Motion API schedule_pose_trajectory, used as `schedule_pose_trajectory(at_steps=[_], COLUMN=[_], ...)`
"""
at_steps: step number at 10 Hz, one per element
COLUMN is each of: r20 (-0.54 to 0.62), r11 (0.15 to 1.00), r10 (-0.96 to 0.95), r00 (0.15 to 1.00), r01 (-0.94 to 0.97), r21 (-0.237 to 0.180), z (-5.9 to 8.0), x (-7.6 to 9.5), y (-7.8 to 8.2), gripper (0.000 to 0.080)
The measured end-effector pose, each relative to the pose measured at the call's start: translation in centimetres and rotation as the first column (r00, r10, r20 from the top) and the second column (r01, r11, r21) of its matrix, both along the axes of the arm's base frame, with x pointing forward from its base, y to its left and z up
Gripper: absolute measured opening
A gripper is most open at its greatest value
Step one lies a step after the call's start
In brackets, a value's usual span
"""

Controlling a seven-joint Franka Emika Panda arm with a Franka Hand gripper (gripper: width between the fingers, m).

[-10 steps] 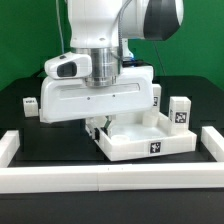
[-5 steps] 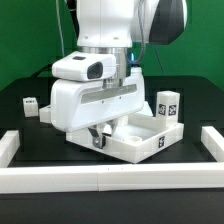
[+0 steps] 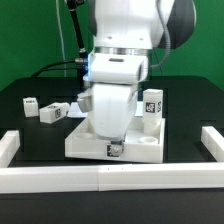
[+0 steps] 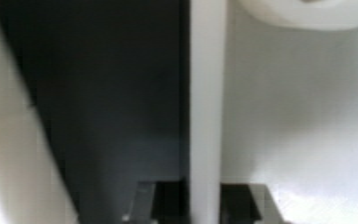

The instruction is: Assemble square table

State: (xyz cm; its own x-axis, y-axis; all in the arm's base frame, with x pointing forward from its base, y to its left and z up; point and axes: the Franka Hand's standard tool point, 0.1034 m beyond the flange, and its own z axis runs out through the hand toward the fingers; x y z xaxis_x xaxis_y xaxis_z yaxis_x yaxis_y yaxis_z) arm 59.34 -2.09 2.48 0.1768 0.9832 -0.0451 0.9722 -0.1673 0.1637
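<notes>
I have the gripper (image 3: 114, 148) down at the near edge of the square slab (image 3: 82, 140). The slab lies flat on the black table (image 3: 30, 135) about mid-scene, just behind the near border wall (image 3: 60, 181). In the wrist view the slab's thin upright rim (image 4: 206, 100) runs straight between the two dark fingers (image 4: 250, 203), so I read the jaws as pressed together on that rim. On one side of the rim I see the slab's white floor with a round corner socket (image 4: 293, 10), and on the other side bare table. Toward the exterior view's left and far, one small leg (image 3: 30, 105) lies well apart from the slab and a second leg (image 3: 53, 112) lies nearer it. A third leg (image 3: 151, 103), tag facing me, stands upright at the slab's far corner on the exterior view's right. I cannot tell whether it touches the slab.
</notes>
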Motion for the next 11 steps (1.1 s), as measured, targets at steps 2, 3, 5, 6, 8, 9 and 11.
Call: schedule_pose_trajectory(at_steps=[2, 3, 5, 6, 8, 9, 11], r20=[-0.014, -0.017, -0.018, -0.019, -0.007, 0.004, 0.043], r11=[0.993, 0.991, 0.996, 0.997, 0.998, 0.997, 0.995], r10=[0.117, 0.129, 0.091, 0.074, 0.068, 0.071, 0.098], r00=[0.993, 0.991, 0.996, 0.997, 0.998, 0.997, 0.994], r01=[-0.117, -0.130, -0.092, -0.074, -0.068, -0.071, -0.099], r21=[-0.034, -0.039, -0.023, -0.007, 0.004, 0.010, 0.013], z=[0.0, 0.0, -0.2, -0.2, 0.0, 0.2, 0.4], x=[-0.2, -0.2, 0.1, 1.0, 3.2, 3.8, 4.3], y=[-0.5, -0.6, 2.0, 4.4, 6.4, 7.1, 7.9], gripper=[0.0064, 0.0064, 0.0064, 0.0064, 0.0064, 0.0064, 0.0064])
